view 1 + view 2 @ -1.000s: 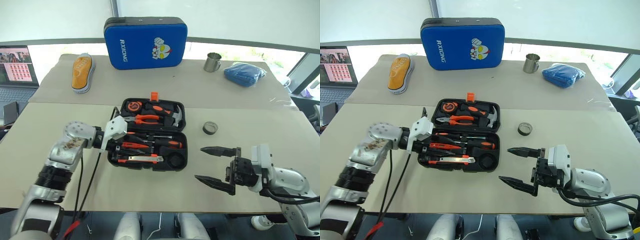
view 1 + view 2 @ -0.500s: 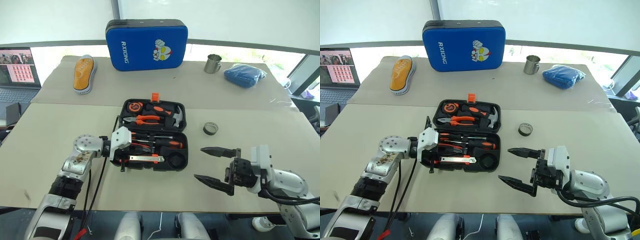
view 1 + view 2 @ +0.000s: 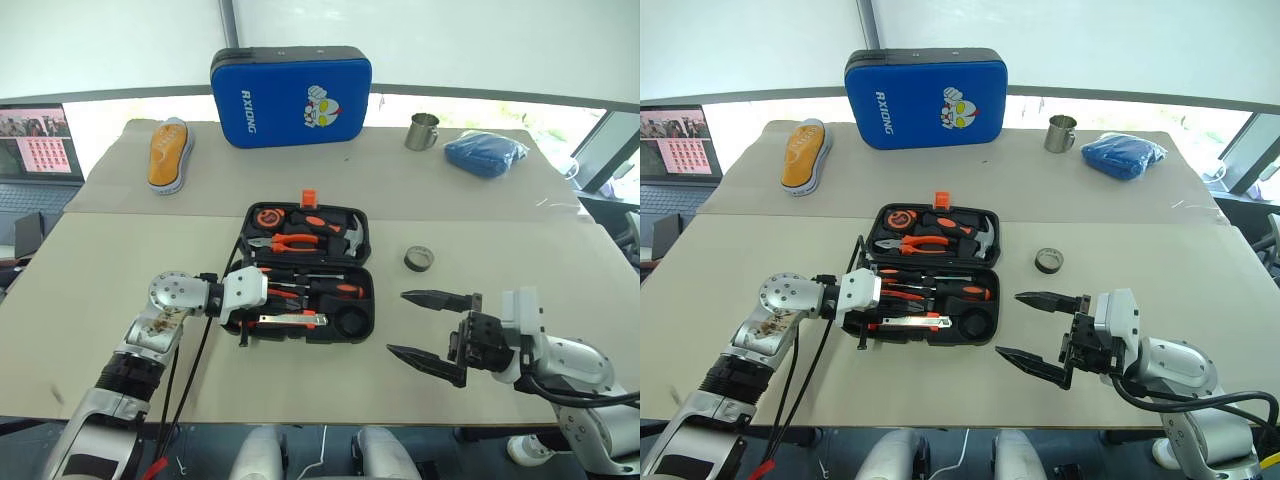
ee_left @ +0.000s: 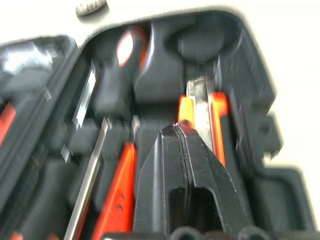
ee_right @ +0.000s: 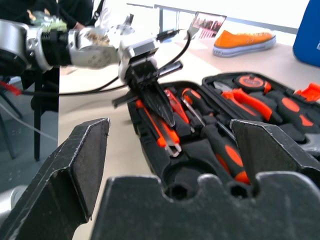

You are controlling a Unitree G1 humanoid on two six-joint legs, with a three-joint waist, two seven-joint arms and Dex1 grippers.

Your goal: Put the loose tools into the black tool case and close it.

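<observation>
The black tool case (image 3: 362, 300) lies open in the middle of the table. Orange pliers and a hammer sit in its far half. Its near half holds black-and-orange screwdrivers (image 3: 322, 287) and the orange utility knife (image 3: 292, 320). My left gripper (image 3: 272, 303) is shut and empty at the case's left end. Its fingertips (image 4: 176, 131) hang just over the knife (image 4: 202, 107). The small dark tape roll (image 3: 419, 259) lies on the table right of the case. My right gripper (image 3: 397, 323) stands open and empty to the right of the case, pointing at it.
A blue cartoon-printed case (image 3: 290, 95) stands at the back. An orange shoe (image 3: 168, 155) lies at the back left. A metal mug (image 3: 422, 130) and a blue cloth (image 3: 487, 152) are at the back right. A laptop (image 3: 40, 145) sits beyond the left edge.
My left gripper has sunk a little into the case's near half and its fingers have closed. The right gripper has kept still. The camera has shifted slightly.
</observation>
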